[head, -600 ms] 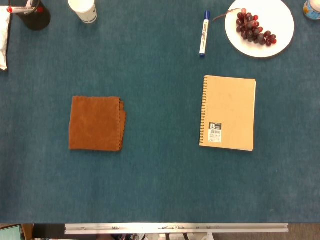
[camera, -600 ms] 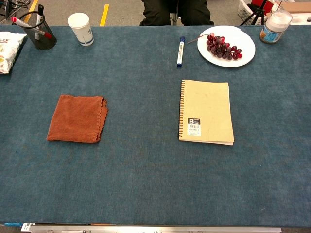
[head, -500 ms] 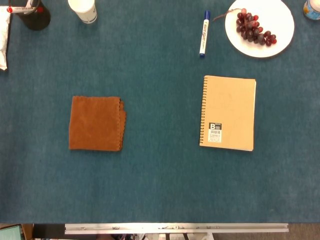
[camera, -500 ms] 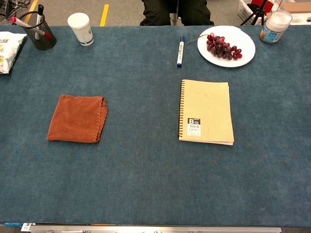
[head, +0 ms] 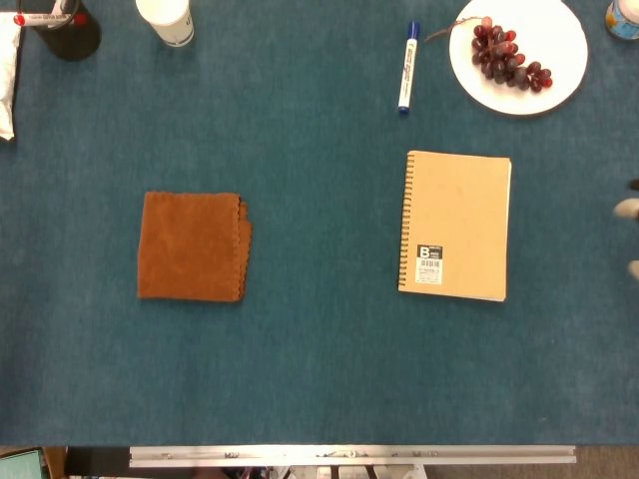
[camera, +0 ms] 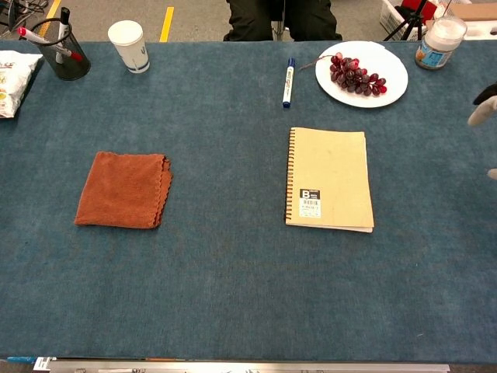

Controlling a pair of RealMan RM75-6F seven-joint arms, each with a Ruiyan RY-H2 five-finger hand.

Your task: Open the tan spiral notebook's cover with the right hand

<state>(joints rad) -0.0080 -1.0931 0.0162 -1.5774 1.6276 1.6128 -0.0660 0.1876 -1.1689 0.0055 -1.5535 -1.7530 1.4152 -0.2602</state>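
Flat rectangular tan spiral notebook (camera: 329, 179) lies shut on napped blue table (camera: 233, 272).

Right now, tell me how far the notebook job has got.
Nothing is done yet: the notebook lies flat and closed on the table, cover up, spiral on its left. In hand: only fingertips of the right robot hand show at the table's right edge, clear of the notebook. Left: reach the cover's free edge and lift it open.
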